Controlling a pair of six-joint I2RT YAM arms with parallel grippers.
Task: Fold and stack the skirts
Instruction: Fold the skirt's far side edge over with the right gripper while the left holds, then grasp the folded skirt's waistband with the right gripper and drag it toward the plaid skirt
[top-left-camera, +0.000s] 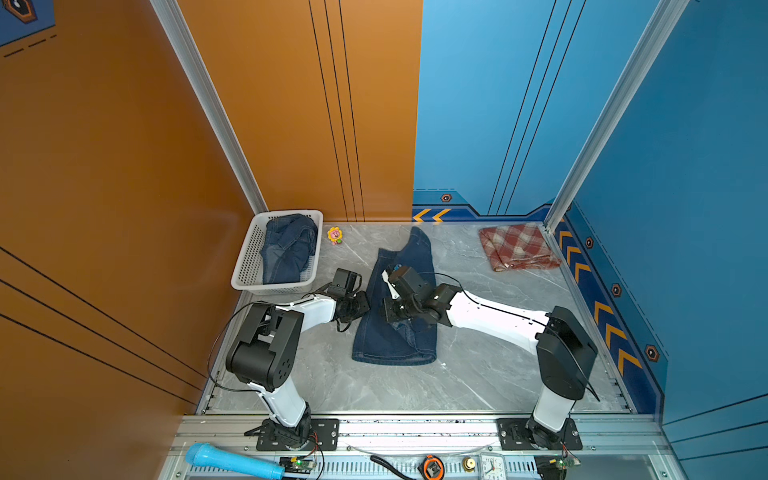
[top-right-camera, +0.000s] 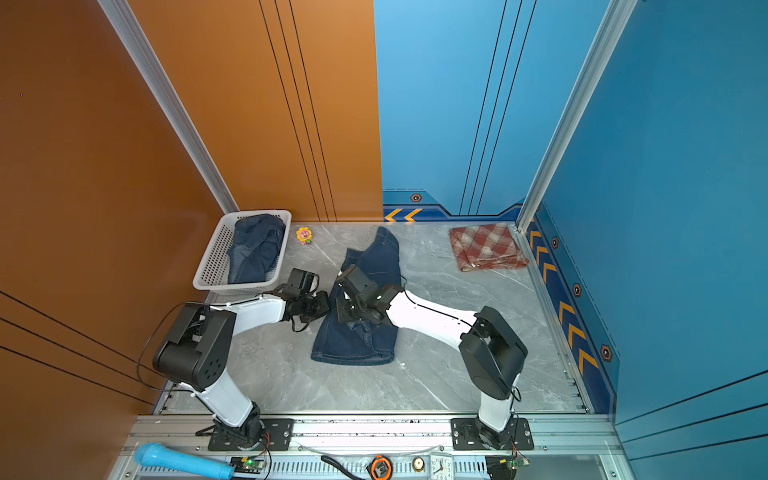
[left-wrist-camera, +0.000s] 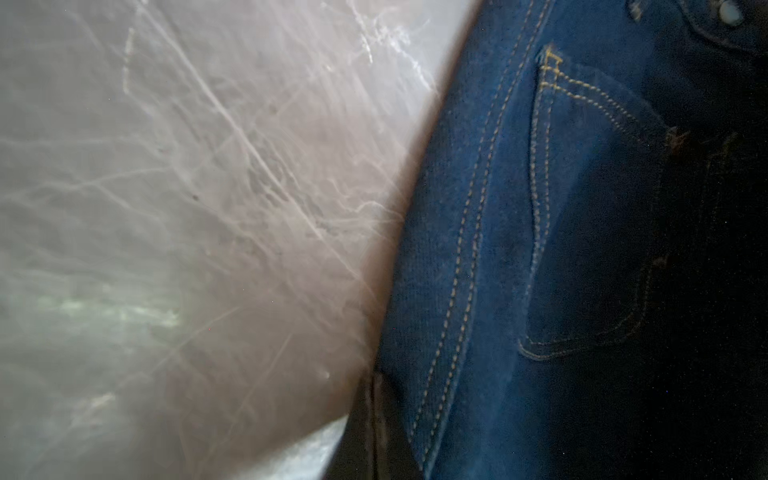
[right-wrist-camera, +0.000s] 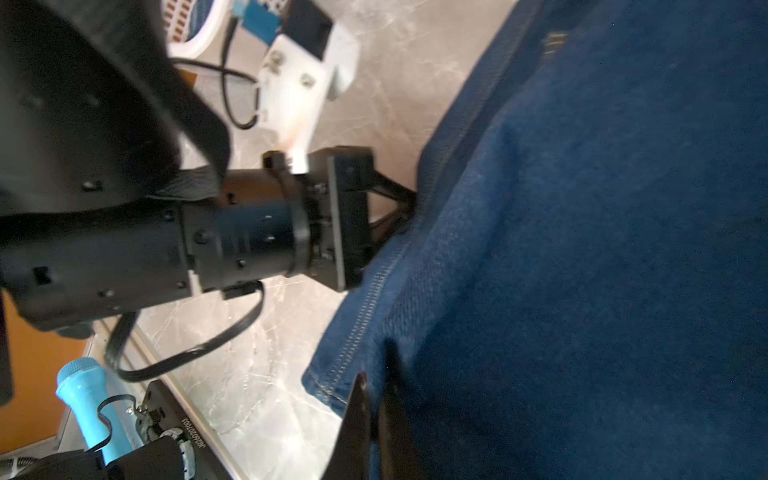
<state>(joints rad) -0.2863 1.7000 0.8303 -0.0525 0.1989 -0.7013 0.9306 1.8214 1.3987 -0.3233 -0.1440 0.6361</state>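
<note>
Lying crumpled in the white basket (top-left-camera: 248, 266), a denim skirt (top-left-camera: 289, 249); both jaws clenched on the pocketed skirt (top-left-camera: 390, 343) mid-table.

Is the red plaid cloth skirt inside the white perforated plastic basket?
No, the red plaid skirt lies on the table, outside the white basket.

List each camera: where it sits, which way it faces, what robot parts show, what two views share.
Top views: high behind the arm bases, looking down on the table and denim skirt; both arms show.
Left wrist: low over the skirt's edge, facing its pocket; left gripper tips show.
Right wrist: above the skirt, facing the left gripper at its edge; right gripper tips show.
Shared: both wrist views show that skirt.
</note>
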